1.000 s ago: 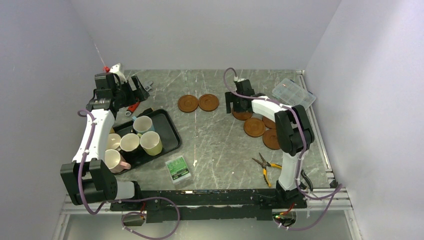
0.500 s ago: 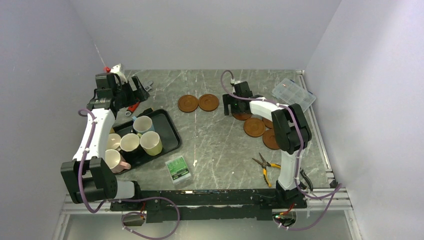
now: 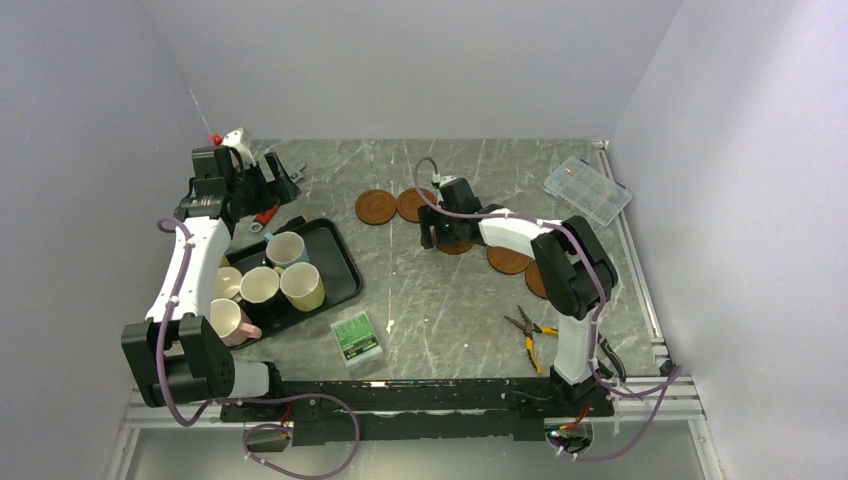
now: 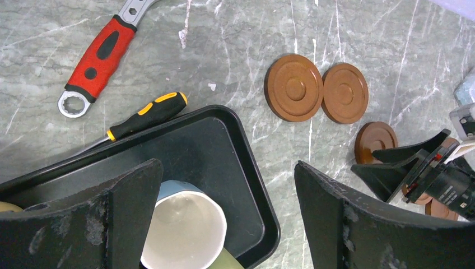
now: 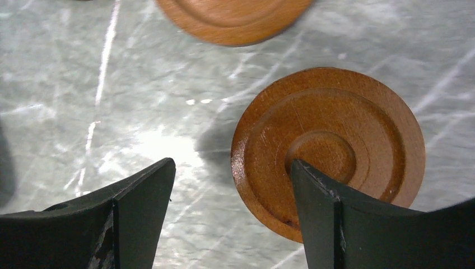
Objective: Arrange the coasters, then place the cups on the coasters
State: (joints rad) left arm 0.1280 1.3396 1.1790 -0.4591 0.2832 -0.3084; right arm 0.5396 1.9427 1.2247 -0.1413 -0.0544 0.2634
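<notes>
Two coasters (image 3: 375, 207) (image 3: 413, 203) lie side by side at the back centre. A third coaster (image 5: 327, 148) lies flat just in front of them, under my right gripper (image 5: 231, 162). That gripper is open: one finger (image 5: 336, 218) rests over the disc and the other is over bare table. Two more coasters (image 3: 508, 260) (image 3: 536, 281) lie to the right, partly behind the arm. Several cups stand in the black tray (image 3: 335, 262), among them light blue (image 3: 285, 247), olive-yellow (image 3: 302, 286) and pink (image 3: 228, 320). My left gripper (image 4: 227, 165) hangs open high above the light blue cup (image 4: 182, 230).
A red wrench (image 4: 101, 59) and a screwdriver (image 4: 148, 115) lie behind the tray. A green box (image 3: 356, 337) sits near the front, with pliers (image 3: 530, 330) at the front right. A clear plastic case (image 3: 587, 187) stands at the back right.
My right gripper has swept left from the group of coasters at the right. One coaster slid with it to just in front of the back pair. The left arm has not moved.
</notes>
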